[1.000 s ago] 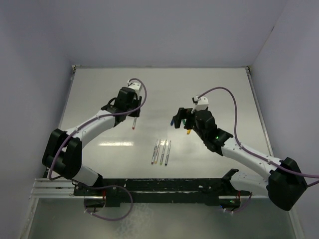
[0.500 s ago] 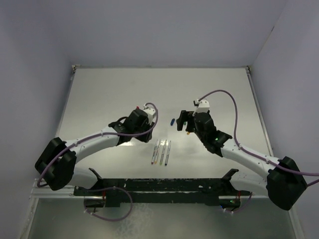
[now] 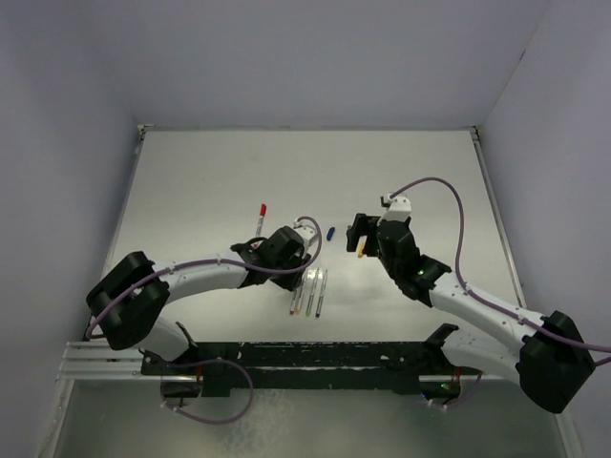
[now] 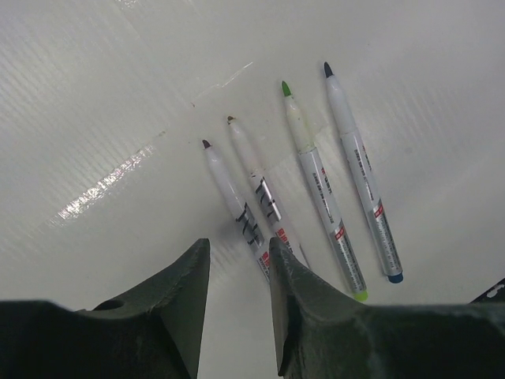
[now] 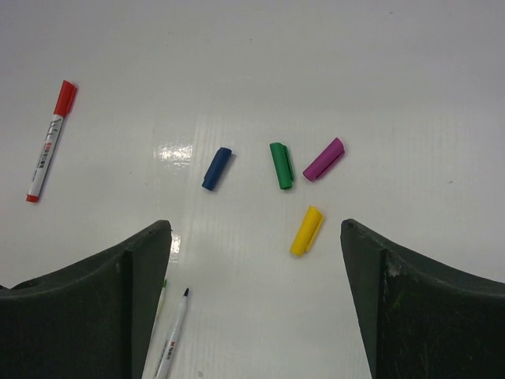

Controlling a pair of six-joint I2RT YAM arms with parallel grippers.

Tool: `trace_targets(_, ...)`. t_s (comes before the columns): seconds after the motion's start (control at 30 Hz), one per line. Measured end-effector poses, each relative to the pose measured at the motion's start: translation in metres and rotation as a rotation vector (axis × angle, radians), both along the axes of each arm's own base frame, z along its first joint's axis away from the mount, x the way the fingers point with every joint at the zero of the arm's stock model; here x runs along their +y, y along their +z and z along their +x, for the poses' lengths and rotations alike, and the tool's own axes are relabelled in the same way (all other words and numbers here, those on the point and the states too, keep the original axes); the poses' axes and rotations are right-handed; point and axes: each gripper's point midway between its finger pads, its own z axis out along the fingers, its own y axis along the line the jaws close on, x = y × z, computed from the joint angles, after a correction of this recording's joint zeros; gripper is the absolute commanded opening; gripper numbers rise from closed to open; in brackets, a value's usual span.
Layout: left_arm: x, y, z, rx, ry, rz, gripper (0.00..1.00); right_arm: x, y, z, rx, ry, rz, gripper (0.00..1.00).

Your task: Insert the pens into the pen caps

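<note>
My left tool (image 4: pixel 238 245), narrow and empty, must straddle the pen (image 4: pixel 233 193) just ahead; my right tool (image 5: pixel 254 225), wide, hovers above the yellow cap (image 5: pixel 306 230)

Four uncapped whitish pens (image 4: pixel 318 180) lie flat side by side, coloured tips pointing one way, a fifth pen (image 5: pixel 46 150) wearing its red cap (image 5: pixel 66 95) lies well apart, and the blue cap (image 5: pixel 216 168), green cap (image 5: pixel 281 165), purple cap (image 5: pixel 323 159) and yellow cap (image 5: pixel 306 230) lie loose together.
</note>
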Motion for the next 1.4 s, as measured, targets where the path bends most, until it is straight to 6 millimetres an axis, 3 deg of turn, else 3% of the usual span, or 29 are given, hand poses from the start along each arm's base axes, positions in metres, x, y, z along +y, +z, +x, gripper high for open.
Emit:
trace_targets(1.0,-0.008,-0.015,-0.017,0.016,0.012,0.026,0.40,0.004,-0.007,-0.001,0.027,-0.002,0.021,0.88)
trace_targets(1.4,0.006,-0.019,-0.019,0.005,0.043,0.060,0.40,0.008,-0.010,-0.003,0.044,0.012,0.039,0.88)
